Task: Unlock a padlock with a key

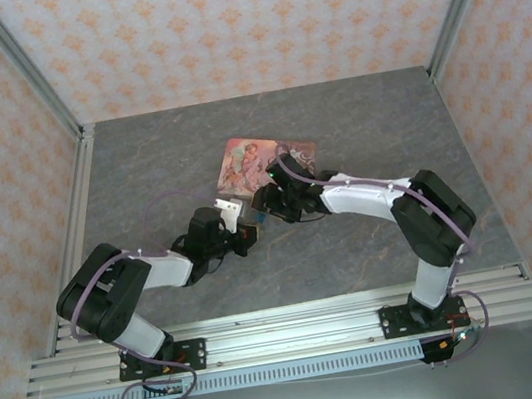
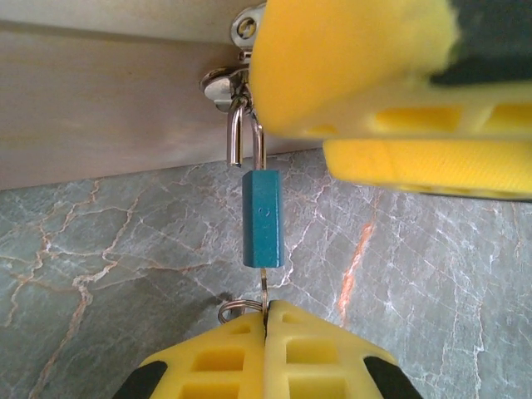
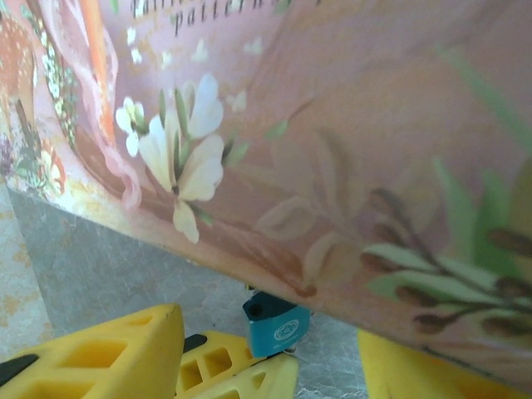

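Two claws work close at the pink tin [image 1: 262, 160]. Left gripper [image 2: 266, 314] pinched shut on the key [image 2: 264, 284], shaft entering the hanging padlock [image 2: 263, 218] from below. Right gripper [image 1: 272, 201] just beside; about half open. Shackle already open: no more twisting, no pulling.

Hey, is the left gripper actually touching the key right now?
Touching. The left wrist view shows the left gripper shut on the key with no gap, the key's thin shaft running up into the padlock.

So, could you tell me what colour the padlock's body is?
Dark teal-blue; the padlock shows best in the left wrist view.
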Controlling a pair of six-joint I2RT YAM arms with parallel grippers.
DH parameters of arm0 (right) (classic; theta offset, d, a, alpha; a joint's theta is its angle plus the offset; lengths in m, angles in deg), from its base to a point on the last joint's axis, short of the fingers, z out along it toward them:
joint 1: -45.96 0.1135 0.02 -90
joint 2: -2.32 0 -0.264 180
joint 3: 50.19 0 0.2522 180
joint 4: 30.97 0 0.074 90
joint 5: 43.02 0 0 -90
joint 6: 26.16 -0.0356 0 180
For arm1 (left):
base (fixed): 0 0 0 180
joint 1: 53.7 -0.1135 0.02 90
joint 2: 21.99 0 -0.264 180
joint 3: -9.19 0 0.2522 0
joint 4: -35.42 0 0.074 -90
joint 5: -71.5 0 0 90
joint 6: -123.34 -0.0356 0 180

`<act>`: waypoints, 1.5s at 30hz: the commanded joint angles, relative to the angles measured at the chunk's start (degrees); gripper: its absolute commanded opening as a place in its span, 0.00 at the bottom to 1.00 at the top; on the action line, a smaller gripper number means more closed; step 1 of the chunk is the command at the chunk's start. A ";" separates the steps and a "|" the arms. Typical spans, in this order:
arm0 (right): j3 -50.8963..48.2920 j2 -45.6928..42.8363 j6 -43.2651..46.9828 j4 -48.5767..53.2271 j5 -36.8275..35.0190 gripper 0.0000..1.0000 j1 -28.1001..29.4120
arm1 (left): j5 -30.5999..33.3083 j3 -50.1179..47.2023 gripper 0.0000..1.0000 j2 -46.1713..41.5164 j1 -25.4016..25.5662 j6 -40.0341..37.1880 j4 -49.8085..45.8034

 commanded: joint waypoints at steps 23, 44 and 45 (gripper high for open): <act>2.41 5.37 -1.56 4.51 -1.23 0.23 2.52 | 2.36 0.01 0.00 -3.41 1.59 -3.13 -3.42; -1.45 2.49 1.34 -0.47 -1.89 0.00 2.52 | 0.71 -0.74 0.00 -5.30 2.68 -3.15 -2.65; -1.90 2.18 1.62 -1.11 -1.89 0.00 2.52 | 0.46 -0.69 0.00 -5.40 2.68 -3.02 -2.91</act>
